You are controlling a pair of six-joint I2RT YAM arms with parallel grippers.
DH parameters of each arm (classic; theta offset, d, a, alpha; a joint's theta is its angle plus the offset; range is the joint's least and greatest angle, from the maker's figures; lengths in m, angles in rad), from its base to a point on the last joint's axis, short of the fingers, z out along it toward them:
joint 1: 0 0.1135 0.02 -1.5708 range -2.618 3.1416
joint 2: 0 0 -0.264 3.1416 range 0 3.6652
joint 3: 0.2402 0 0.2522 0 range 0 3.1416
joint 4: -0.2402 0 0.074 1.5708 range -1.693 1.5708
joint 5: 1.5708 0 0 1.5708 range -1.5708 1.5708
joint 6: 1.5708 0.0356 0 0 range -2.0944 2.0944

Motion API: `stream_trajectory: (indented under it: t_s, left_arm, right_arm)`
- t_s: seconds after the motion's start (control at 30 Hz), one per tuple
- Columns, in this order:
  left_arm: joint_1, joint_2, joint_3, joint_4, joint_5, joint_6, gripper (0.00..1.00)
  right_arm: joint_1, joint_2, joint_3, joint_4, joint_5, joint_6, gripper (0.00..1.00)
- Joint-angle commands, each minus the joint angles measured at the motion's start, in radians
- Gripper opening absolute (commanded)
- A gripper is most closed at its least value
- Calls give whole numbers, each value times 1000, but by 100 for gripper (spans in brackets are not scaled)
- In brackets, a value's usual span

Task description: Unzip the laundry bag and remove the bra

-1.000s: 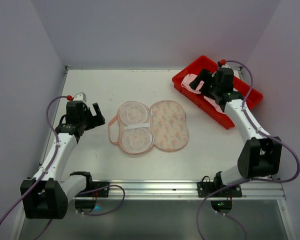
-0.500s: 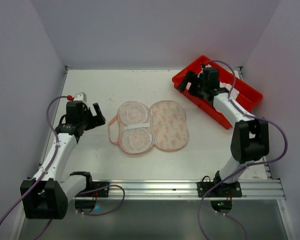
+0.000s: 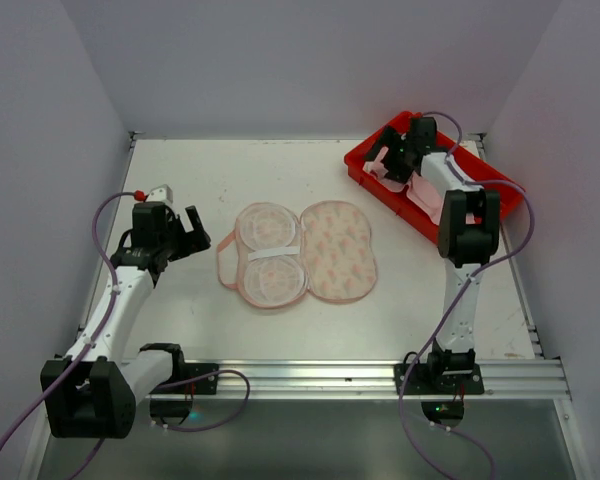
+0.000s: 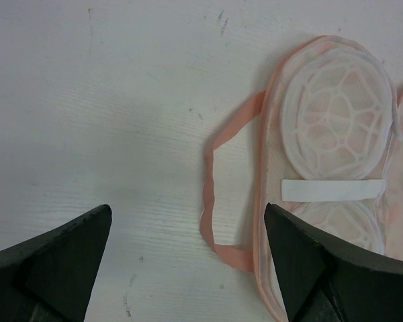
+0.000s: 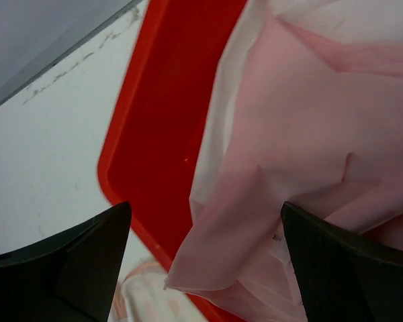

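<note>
Laundry bag (image 3: 295,252) lies opened flat mid-table; bra (image 5: 309,134) sits in red tray (image 5: 168,100), so I judge removal done. Right gripper (image 5: 205,261) hangs over it, jaws spread, empty. Left gripper (image 4: 188,261) spread, idle beside bag.

Laundry bag (image 3: 298,252) at table (image 3: 180,170) centre; bra (image 5: 302,134) in tray (image 3: 502,192), far right.

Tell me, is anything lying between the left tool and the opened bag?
Nothing visible does. Only bare table separates the left tool from the bag, whose pink loop lies on the tool's side.
</note>
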Motion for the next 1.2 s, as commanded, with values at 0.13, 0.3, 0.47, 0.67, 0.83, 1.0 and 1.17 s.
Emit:
stream_trajectory:
  t_s: [0.13,0.3,0.47,0.67,0.83,1.0,1.17]
  left_arm:
    - [7,14,0,32,-11,31,99]
    - [7,9,0,30,-16,31,99]
    - [7,5,3,32,-8,31,99]
    - [7,-11,1,33,3,30,99]
    - [7,-26,1,35,9,30,99]
    - [7,-34,0,37,15,30,99]
    - [7,-43,-2,37,15,30,99]
  right_arm:
    - [-99,84,186,-173,39,69,98]
    - [-104,-43,97,-15,-68,-3,99]
    - [-51,-297,-156,100,-38,-93,99]
    - [103,-583,-429,83,197,-186,95]
    - [190,-671,-587,-27,330,-147,84]
    - [223,-692,-750,-58,381,-100,76]
    - [230,-674,-823,-42,383,-77,64]
